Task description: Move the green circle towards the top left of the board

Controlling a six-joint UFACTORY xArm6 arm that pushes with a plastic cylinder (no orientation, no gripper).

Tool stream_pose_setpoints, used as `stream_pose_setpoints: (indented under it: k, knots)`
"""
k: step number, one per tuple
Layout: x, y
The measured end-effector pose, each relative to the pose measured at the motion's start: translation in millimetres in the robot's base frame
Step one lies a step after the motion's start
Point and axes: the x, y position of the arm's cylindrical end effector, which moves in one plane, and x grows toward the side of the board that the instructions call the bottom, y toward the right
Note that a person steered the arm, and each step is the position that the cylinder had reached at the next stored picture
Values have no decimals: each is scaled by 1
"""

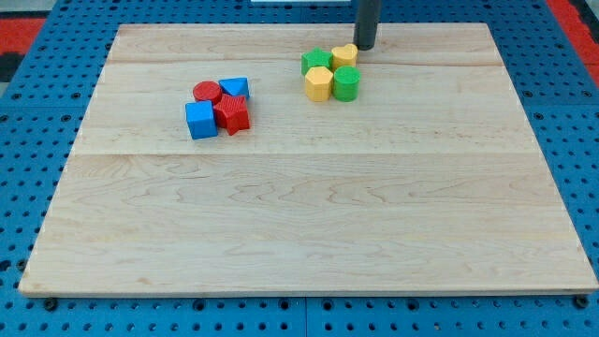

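The green circle (346, 82) is a short green cylinder in a cluster near the view's top, right of centre. It touches a yellow hexagon (319, 83) on its left. A second green block (316, 63) and a small yellow block (344, 55) sit just above them. My tip (364, 47) is at the cluster's upper right, right beside the small yellow block and above the green circle.
A second cluster lies to the left: a red circle (207, 92), a blue triangle-like block (235, 88), a blue cube (200, 120) and a red star-like block (232, 113). The wooden board (299, 215) rests on a blue pegboard (28, 122).
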Motion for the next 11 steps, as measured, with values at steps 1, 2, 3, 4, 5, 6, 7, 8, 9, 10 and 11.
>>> stream_pose_setpoints:
  k: [1,2,3,4,5,6,7,8,9,10,11]
  knots:
    - [44,-36]
    - [81,-78]
    - [111,-111]
    - [120,-94]
    - [104,-32]
    - [88,17]
    - [55,37]
    - [31,49]
    - [30,56]
    - [23,57]
    - [9,57]
